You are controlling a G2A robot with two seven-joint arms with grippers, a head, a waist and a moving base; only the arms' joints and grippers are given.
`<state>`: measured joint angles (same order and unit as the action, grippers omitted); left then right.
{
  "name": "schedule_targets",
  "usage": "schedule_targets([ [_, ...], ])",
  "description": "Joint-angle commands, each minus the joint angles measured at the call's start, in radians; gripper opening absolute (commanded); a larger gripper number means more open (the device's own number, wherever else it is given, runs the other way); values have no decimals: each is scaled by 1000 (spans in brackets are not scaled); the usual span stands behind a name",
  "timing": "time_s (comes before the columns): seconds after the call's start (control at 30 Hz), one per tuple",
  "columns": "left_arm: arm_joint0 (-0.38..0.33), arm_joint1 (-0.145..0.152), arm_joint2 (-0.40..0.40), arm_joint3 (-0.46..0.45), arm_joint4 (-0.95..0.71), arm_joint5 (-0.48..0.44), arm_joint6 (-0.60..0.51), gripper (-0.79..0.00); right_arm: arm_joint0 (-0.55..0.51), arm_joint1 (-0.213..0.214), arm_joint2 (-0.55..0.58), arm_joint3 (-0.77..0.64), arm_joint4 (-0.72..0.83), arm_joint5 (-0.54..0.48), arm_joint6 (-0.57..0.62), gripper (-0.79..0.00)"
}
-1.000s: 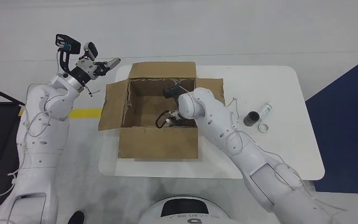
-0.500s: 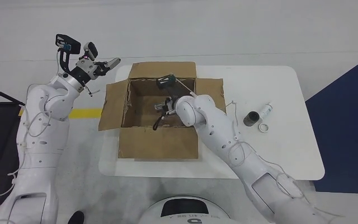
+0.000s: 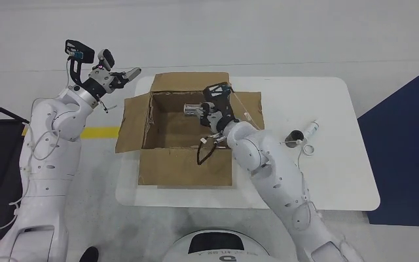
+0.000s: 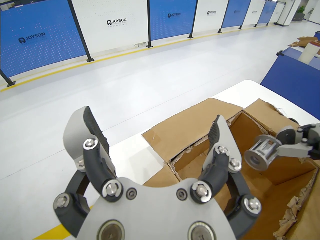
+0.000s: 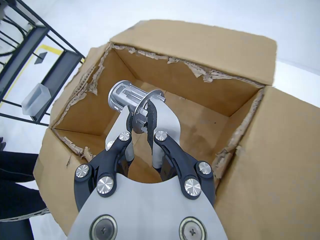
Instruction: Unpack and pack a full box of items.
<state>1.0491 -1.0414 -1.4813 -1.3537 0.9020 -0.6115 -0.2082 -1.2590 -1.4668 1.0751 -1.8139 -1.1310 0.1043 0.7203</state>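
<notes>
An open cardboard box stands on the white table, its flaps folded out. My right gripper is shut on a silver metal cylinder part, held above the box's inside; the same part and right gripper appear from above near the far wall of the box, and the part hangs over the box in the left wrist view. My left gripper is open with nothing between its fingers, raised past the table's far left corner.
To the right of the box lie a dark cylinder, a small white bottle and a white tape ring. A dark cable loop hangs over the box's near edge and front flap, and the box floor looks bare.
My right gripper has risen with the silver part in it. The left arm stays still.
</notes>
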Motion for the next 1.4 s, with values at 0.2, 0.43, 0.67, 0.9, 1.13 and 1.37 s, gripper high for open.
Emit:
schedule_targets([
  [0.2,0,0,0,0,0,0,0,0,-242,31,196,-261,3,12,-187,-785],
  [0.43,0,0,0,0,0,0,0,0,-466,44,417,-396,110,74,-328,-785],
  [0.67,0,0,0,0,0,0,0,0,-642,43,639,-420,308,116,-465,-785],
  [0.9,0,0,0,0,0,0,0,0,-717,40,786,-357,488,114,-502,-785],
  [1.13,0,0,0,0,0,0,0,0,-653,47,850,-220,645,30,-435,-785],
  [1.37,0,0,0,0,0,0,0,0,-653,47,850,-220,645,30,-435,-785],
])
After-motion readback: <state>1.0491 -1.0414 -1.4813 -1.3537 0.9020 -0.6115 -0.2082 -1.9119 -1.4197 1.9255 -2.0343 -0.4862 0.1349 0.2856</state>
